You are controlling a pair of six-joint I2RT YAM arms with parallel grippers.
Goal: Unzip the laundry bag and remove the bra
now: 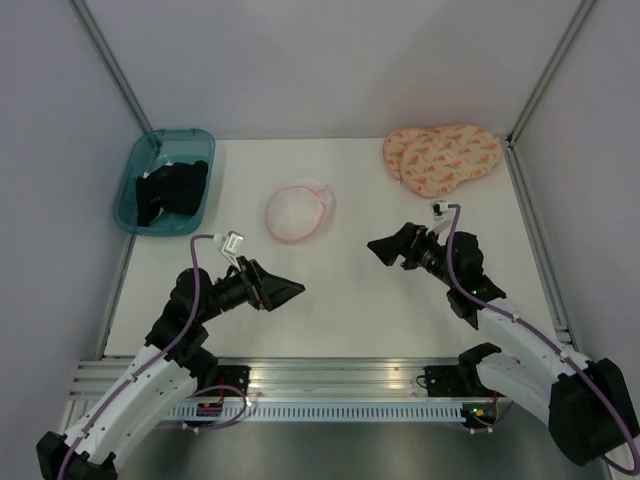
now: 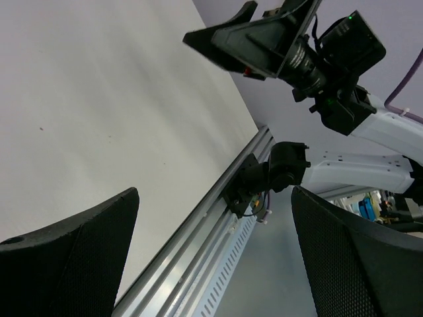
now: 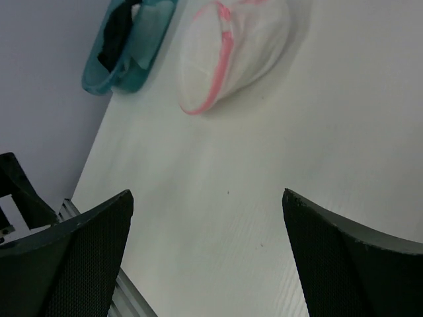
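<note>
Nearest: left gripper (image 1: 288,290) and right gripper (image 1: 380,246), both spread wide, empty, hovering over surface (image 1: 340,310), angled inward, likely to flank laundry bag (image 1: 295,213). Bag lies mid-surface, apart from both, pink zip apparently closed. Bra presumably inside, not separately discernible.

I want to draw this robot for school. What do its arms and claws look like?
The left arm and right arm have white shells with black joints. A purple cable runs along each. The left gripper and right gripper are black, each with two broad wedge-shaped fingers with dotted pads.
</note>
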